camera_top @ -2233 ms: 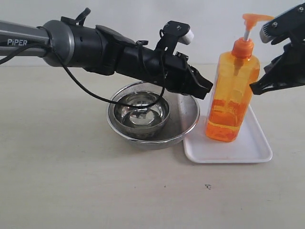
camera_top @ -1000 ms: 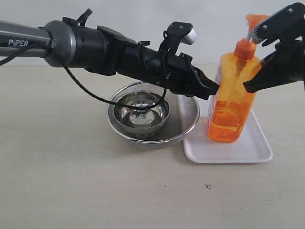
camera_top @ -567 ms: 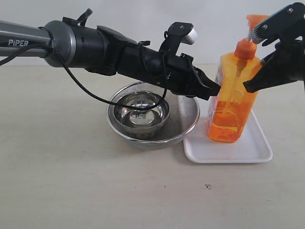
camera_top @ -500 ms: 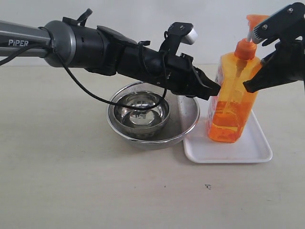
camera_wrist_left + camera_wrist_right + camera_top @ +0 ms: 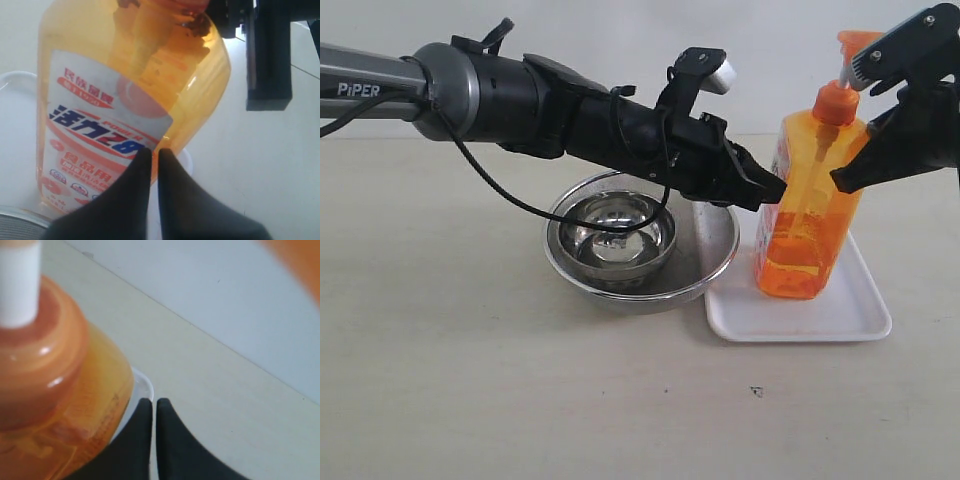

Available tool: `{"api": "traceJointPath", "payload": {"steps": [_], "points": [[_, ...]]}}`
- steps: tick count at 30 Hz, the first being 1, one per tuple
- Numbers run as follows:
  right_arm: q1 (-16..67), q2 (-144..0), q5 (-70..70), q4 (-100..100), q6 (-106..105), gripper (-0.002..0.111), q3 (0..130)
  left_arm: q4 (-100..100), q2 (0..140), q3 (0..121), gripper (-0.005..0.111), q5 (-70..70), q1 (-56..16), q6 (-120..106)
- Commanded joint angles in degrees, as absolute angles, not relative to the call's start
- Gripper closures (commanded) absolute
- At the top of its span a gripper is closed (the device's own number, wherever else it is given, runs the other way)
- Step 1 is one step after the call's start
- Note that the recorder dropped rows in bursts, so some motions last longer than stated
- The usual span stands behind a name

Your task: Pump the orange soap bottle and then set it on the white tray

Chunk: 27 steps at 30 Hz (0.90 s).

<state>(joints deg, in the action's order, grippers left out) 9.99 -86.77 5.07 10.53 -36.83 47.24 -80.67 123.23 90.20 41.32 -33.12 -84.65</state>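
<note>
Although nothing has stirred in the last second, a little earlier the left fingers stood clear of the bottle, above the bowl. Pressed together, they have since slid right until their tip touches the left face of the bottle, by the label. The bottle stands near the middle of the tray, so the placing looks already met. Its white stem shows fully raised, so I judge the pump has yet to be pressed. The right fingers, also pressed together, have edged closer, with their tip now just beside the bottle's right shoulder. Both arms seem to brace the bottle, and neither sits on the pump head.
</note>
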Motion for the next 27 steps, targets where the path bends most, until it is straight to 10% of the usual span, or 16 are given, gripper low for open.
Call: {"api": "traceJointPath", "payload": {"steps": [1,27], "points": [[10.01,-86.97,5.75,9.96,-36.98,0.108,47.43,-81.64,122.42,90.30,0.102,42.02,-33.37,-84.18],[5.63,-82.01,-4.57,9.86,-37.16,0.108,47.32,-72.24,121.17,90.30,0.102,39.53,-31.63,-76.13]]}}
